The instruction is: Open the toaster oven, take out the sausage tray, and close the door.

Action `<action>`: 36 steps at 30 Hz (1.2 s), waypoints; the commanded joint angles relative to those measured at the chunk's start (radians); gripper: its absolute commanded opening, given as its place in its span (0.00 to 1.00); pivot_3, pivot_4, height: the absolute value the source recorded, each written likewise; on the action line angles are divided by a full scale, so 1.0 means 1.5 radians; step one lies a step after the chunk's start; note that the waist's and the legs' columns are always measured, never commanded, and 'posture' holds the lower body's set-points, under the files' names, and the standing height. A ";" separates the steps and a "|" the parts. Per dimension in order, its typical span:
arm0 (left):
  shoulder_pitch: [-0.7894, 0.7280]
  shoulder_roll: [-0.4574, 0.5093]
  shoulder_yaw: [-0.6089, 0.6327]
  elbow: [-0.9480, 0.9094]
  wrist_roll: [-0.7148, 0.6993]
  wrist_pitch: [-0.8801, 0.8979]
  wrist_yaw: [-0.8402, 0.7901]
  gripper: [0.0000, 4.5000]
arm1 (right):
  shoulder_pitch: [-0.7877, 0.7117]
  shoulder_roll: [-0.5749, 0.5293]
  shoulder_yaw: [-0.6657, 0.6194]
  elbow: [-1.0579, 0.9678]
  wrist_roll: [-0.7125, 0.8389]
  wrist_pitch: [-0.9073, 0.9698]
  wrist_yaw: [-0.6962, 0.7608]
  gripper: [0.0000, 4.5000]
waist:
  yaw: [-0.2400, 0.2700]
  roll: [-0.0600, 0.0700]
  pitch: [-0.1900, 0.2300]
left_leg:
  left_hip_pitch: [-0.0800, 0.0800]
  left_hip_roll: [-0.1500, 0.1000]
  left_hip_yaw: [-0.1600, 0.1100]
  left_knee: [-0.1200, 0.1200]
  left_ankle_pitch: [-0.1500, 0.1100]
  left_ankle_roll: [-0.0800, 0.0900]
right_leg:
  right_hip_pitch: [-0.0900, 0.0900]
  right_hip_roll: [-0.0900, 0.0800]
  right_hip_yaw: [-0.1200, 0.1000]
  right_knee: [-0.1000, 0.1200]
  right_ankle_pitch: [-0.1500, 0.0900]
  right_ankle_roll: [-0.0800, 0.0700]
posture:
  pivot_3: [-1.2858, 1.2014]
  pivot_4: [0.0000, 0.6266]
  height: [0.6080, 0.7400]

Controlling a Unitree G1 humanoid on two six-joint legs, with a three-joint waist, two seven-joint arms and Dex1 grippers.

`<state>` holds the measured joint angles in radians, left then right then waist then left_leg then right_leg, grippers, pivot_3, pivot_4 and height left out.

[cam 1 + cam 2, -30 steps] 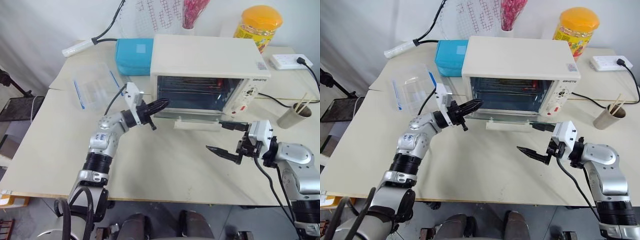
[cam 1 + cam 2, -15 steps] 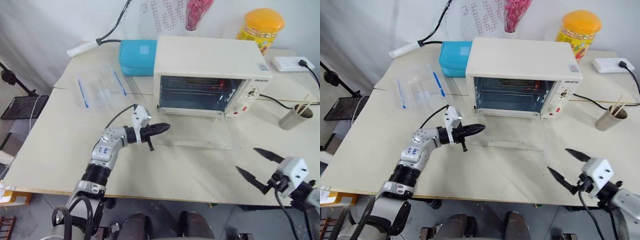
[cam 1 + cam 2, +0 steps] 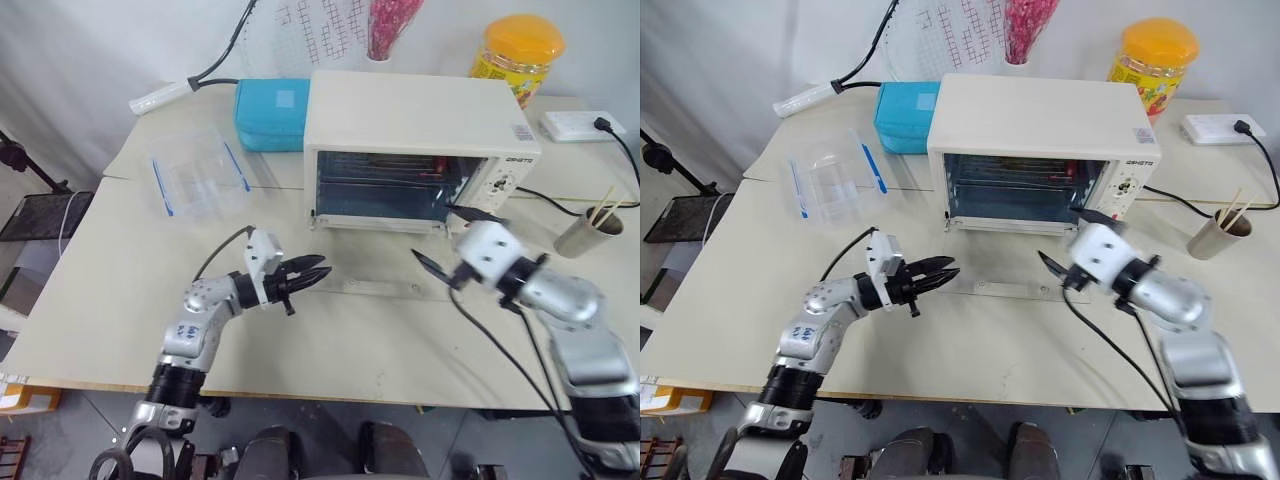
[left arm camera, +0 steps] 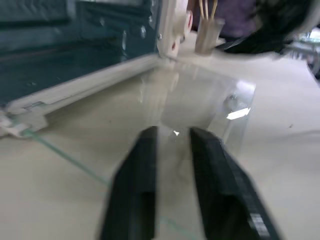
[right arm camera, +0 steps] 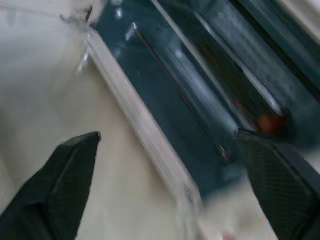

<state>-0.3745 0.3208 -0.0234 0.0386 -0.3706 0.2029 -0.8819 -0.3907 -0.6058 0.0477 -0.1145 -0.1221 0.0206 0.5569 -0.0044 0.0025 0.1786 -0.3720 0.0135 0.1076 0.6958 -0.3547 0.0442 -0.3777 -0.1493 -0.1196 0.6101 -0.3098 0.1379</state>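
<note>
The toaster oven [image 3: 420, 140] is sitting at the far middle of the table [image 3: 90, 300], its glass door [image 3: 385, 270] lying folded down flat on the near side. The sausage tray [image 3: 395, 180] is resting inside on the rack. The left gripper [image 3: 310, 274] is hovering just left of the door, its jaws slightly parted and grasping nothing. The right gripper [image 3: 448, 236] is hanging over the door's right end before the opening, jaws spread wide and empty.
</note>
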 commanded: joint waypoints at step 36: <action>-0.220 -0.055 0.049 0.162 -0.026 -0.074 0.052 0.81 | -0.372 0.120 0.191 0.461 -0.354 -0.086 -0.340 0.01 | -0.018 0.000 0.000 | -0.002 0.000 -0.004 -0.001 0.001 -0.001 | 0.000 0.001 -0.005 -0.001 0.000 0.000 | 0.52 0.24 1.00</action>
<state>-0.6717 0.2449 0.0247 0.2529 -0.4030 0.1222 -0.8000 -0.9283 -0.4252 0.3528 0.6294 -0.6703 -0.0916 0.0663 -0.0308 0.0029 0.1790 -0.3754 0.0139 0.1020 0.6935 -0.3540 0.0429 -0.3775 -0.1478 -0.1266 0.6086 -0.3102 0.1372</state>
